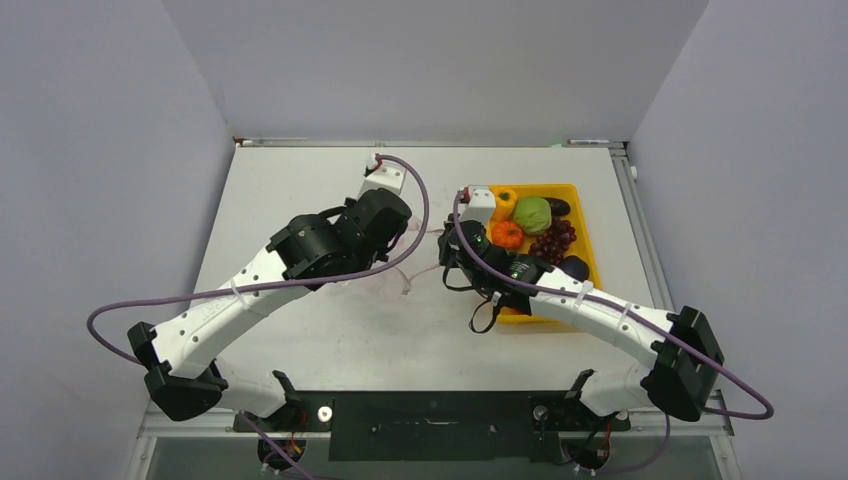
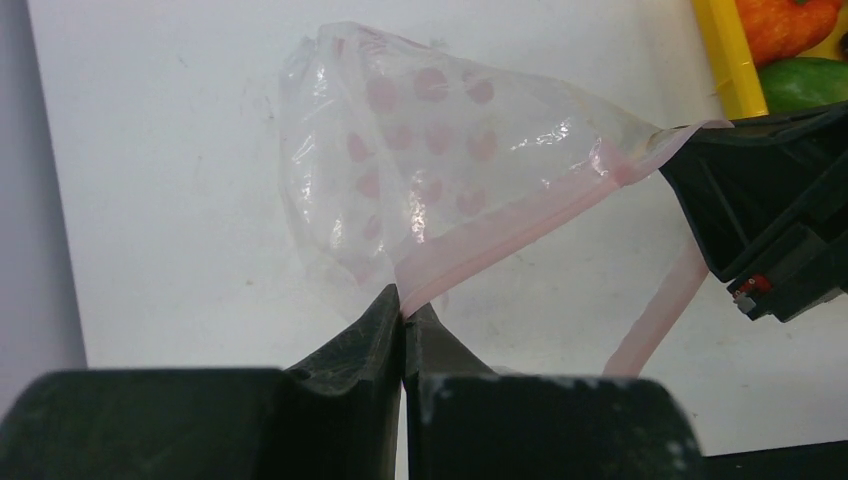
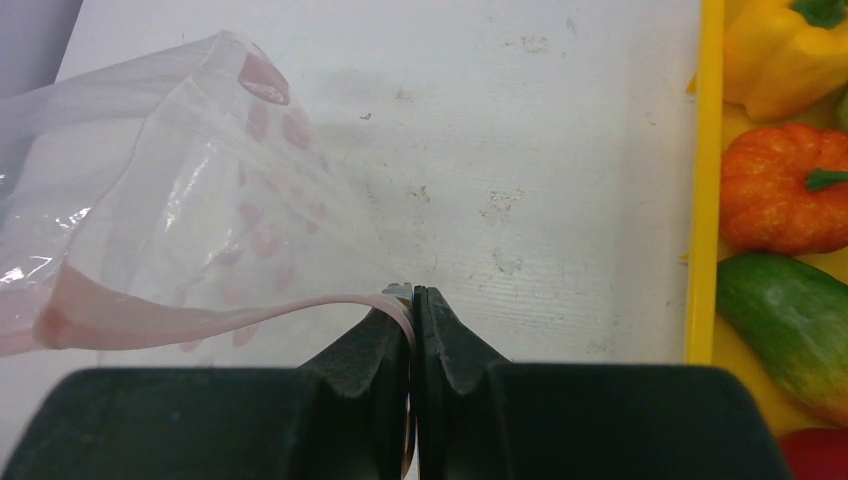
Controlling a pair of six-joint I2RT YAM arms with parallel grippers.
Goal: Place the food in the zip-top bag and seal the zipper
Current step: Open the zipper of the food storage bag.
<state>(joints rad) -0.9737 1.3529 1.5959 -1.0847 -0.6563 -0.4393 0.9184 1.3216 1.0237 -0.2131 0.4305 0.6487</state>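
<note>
The zip-top bag (image 2: 430, 150) is clear and crinkly with pink dots, and it hangs stretched between both grippers just above the white table. My left gripper (image 2: 403, 310) is shut on the pinkish zipper (image 2: 500, 235) at one end of the mouth. My right gripper (image 3: 413, 292) is shut on the zipper (image 3: 200, 315) at the other end, and the bag (image 3: 200, 200) billows to its left. The food lies in the yellow tray (image 1: 590, 230): a yellow pepper (image 3: 790, 50), an orange pumpkin (image 3: 780, 190), a green piece (image 3: 790, 320), grapes (image 1: 553, 240) and an eggplant (image 1: 557, 207).
The tray's near rim (image 3: 703, 180) stands just right of my right gripper. In the top view the bag (image 1: 412, 272) shows faintly between the two wrists at mid-table. Grey walls close in the table on three sides.
</note>
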